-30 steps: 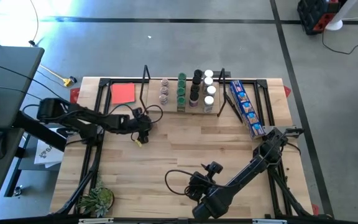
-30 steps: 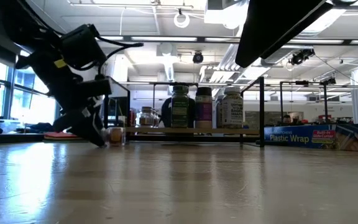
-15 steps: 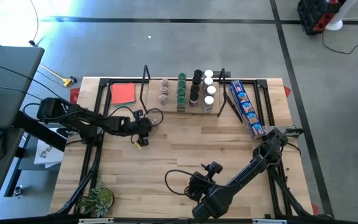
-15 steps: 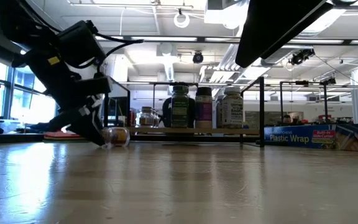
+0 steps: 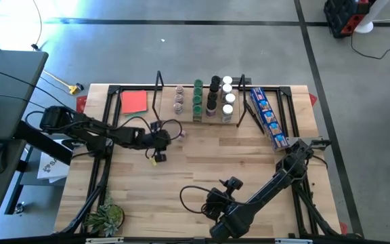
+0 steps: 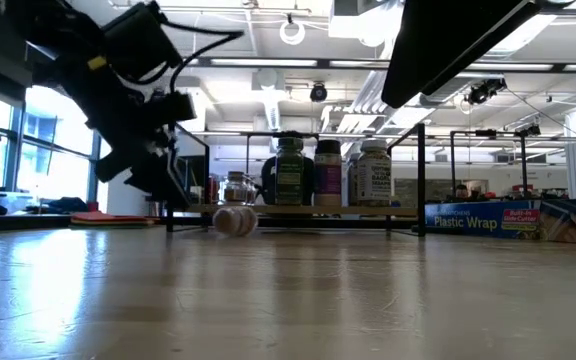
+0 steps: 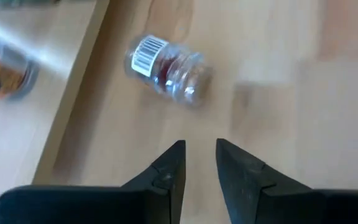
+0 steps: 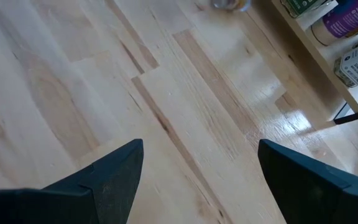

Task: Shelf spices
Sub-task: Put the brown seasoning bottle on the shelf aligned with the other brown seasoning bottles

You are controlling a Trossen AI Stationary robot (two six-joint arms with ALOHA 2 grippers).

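1. While its fingers stand nearly together with a narrow gap, the left pincer [image 7: 199, 163] holds nothing above the bench [image 5: 202, 163].
2. Just beyond it, a clear spice jar [image 7: 168, 71] lies on its side, touching nothing.
3. Beside that jar stands the shelf [image 6: 298, 211], holding upright spices [image 5: 212, 98].
4. The right pincer [image 8: 197, 165] is spread wide near the front edge.

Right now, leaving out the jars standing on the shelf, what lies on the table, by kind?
Loose jar: 1
Red card: 1
Blue packet: 1
Plant: 1
Black pen-like tool: 1
Total: 5
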